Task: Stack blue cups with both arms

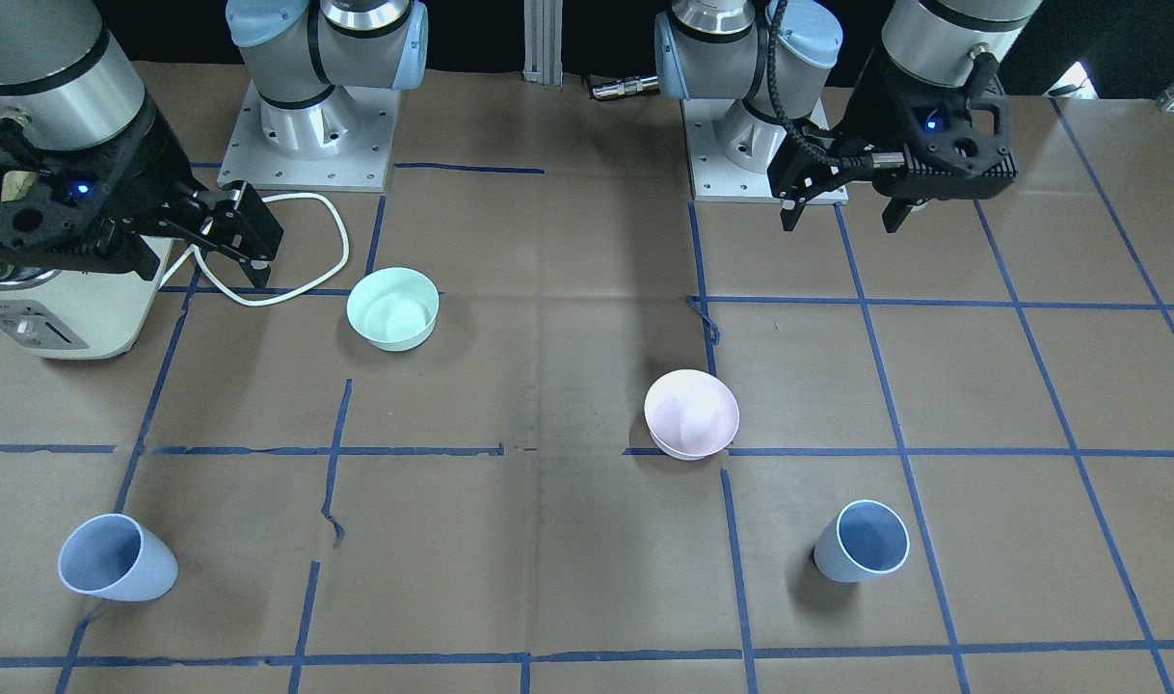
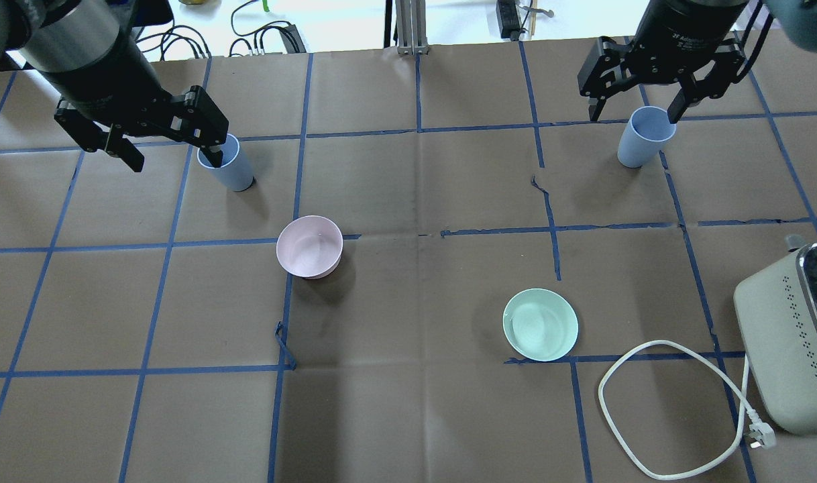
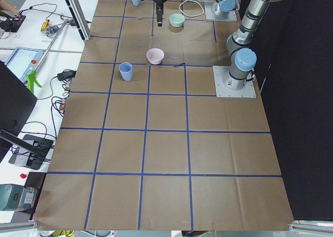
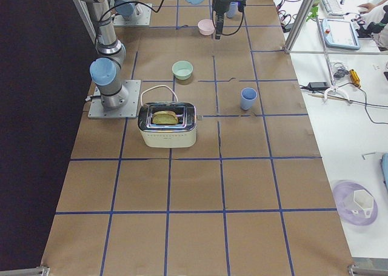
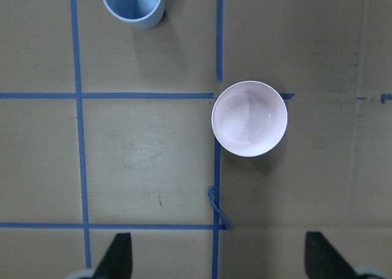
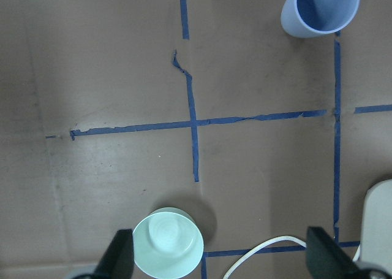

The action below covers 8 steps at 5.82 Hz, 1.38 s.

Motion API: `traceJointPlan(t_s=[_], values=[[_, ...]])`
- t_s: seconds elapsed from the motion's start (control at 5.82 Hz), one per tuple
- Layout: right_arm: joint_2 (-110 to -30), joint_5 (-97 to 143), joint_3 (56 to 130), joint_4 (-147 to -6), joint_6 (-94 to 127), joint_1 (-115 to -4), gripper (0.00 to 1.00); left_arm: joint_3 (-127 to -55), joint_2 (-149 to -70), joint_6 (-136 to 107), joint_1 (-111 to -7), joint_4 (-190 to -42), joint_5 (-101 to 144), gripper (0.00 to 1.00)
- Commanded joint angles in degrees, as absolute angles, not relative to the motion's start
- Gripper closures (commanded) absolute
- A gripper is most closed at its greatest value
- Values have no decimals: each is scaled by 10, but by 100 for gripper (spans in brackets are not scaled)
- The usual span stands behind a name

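Observation:
Two pale blue cups stand upright and far apart. One cup point(image 2: 227, 166) point(image 1: 862, 542) is on my left side, the other cup point(image 2: 643, 137) point(image 1: 115, 559) on my right side. My left gripper point(image 2: 172, 159) point(image 1: 840, 222) is open and empty, held high above the table; in its wrist view point(image 5: 218, 257) the left cup point(image 5: 133, 3) is at the top edge. My right gripper point(image 2: 634, 114) point(image 1: 204, 270) is open and empty, also held high; in its wrist view point(image 6: 222, 257) the right cup point(image 6: 320, 9) is at the top right.
A pale pink bowl point(image 2: 309, 246) point(image 5: 249, 118) sits near the left cup. A mint-green bowl point(image 2: 540, 324) point(image 6: 168, 241) sits right of centre. A cream toaster point(image 2: 791, 349) with a white looped cable point(image 2: 670, 402) stands at the near right edge.

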<state>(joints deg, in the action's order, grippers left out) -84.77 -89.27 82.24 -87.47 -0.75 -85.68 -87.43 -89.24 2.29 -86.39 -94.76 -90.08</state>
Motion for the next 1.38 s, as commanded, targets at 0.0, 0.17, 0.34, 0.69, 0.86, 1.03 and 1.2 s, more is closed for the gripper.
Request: traceJointPlan(t_s=[0.0,0.17,0.34,0.69,0.86,1.03,1.2], values=[[-834,-891,817,-893,-109,-758,0,-886,-952,64,-850,-873,-901,2],[-804,-889,812,-937,-185,-708,0,-868,-1004,78,-842,-799,-902,2],[-773,-889,809,-979,-229,-695,0,-866,-1059,83,-840,-715,-901,2],[-717,-888,813,-1024,-222,-695,0,-867,-1118,81,-840,-686,-896,2],[-677,-888,814,-1068,-220,-696,0,-867,-1147,81,-840,-687,-902,2],[-644,-888,814,-1077,-187,-697,0,-867,-1164,81,-840,-666,-902,2],[-628,-889,815,-1078,-166,-697,0,-866,-1181,81,-840,-643,-902,2]])
